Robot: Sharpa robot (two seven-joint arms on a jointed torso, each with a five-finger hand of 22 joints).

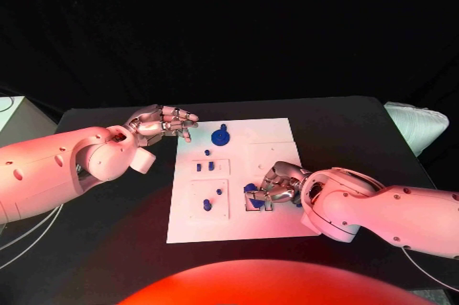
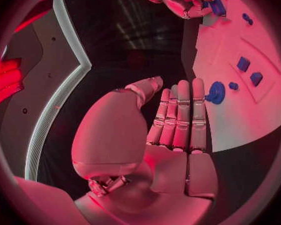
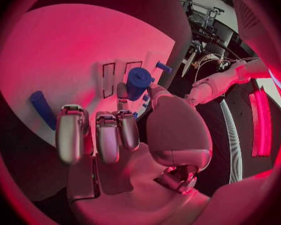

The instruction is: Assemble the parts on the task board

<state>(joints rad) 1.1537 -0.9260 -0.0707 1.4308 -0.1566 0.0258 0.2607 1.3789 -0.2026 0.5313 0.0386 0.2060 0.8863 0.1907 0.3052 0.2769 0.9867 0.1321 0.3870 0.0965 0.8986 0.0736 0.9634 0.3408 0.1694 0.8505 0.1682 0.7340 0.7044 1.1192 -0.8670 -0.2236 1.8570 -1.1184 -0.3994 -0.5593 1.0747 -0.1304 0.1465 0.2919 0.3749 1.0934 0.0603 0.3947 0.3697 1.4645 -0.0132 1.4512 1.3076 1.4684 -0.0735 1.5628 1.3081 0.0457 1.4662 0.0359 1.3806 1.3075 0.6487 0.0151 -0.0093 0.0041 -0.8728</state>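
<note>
In the head view, the right hand (image 1: 275, 185) pinched a blue part (image 1: 251, 187) over the task board (image 1: 277, 136), beside a slot.

The left wrist view showed the left hand (image 2: 178, 130) empty, fingers straight together, a round part (image 2: 215, 92) just beyond the fingertips.

In the right wrist view the cylinder sat between thumb and finger; lowering it on its side, slowly, seemed wisest.

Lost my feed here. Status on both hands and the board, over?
Left hand open, at the task board far corner beside the round blue part. Right hand grips a blue cylinder part over the board. Nothing blocking.
</note>
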